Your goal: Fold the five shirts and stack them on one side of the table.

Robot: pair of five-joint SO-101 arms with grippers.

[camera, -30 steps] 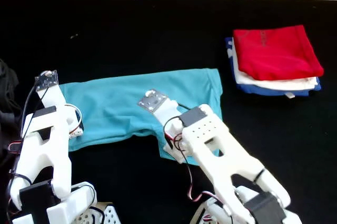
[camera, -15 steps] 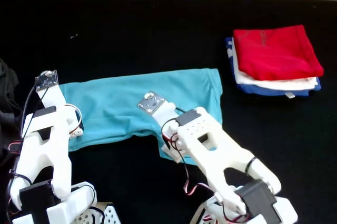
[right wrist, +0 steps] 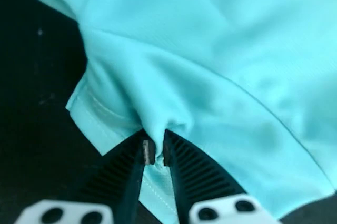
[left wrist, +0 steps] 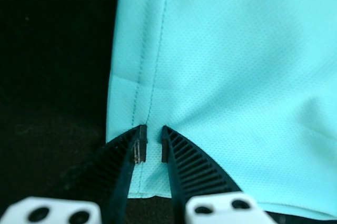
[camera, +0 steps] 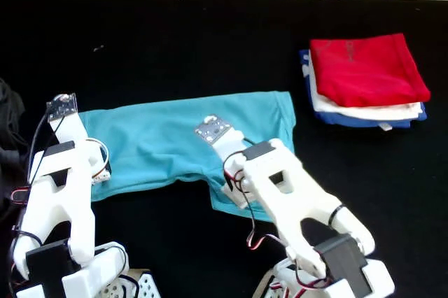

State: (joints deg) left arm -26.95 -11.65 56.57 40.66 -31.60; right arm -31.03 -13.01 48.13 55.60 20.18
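Left end effector [left wrist: 151, 144] is resting on shirt [camera: 157, 138] hem at frame left, right end effector [right wrist: 157, 151] gripping lower-centre fold; shirt is lying long axis left-right, stack [camera: 367, 77] upper right.

No legible text anywhere; faint mark on red shirt [camera: 367, 71], possibly print, unreadable.

Teal shirt [camera: 161, 140] spread mid-table; folded stack [camera: 367, 74] (red topmost)

Plain teal shirt [camera: 154, 140] on a black tabletop [camera: 175, 46]; right of it, red shirt [camera: 365, 68] over white shirt [camera: 371, 111] over blue shirt [camera: 350, 120].
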